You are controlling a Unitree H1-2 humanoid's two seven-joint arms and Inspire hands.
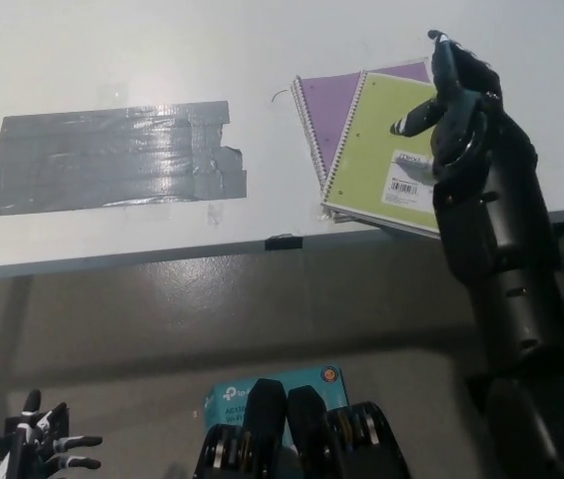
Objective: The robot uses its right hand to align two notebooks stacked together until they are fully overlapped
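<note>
A green spiral notebook (381, 150) lies askew on top of a purple notebook (326, 105) near the table's front right edge; the purple one sticks out at the left and top. My black right hand (451, 95) is over the green cover's right half with its fingers spread, holding nothing, and its arm hides the cover's right side. I cannot tell whether the hand touches the cover. My white left hand (47, 449) rests at the lower left, below the table, fingers apart.
A large patch of grey tape (112, 158) is stuck on the white table (162, 50) at the left. A small black tab (283, 240) sits on the table's front edge. A teal box (227, 394) lies on the floor below.
</note>
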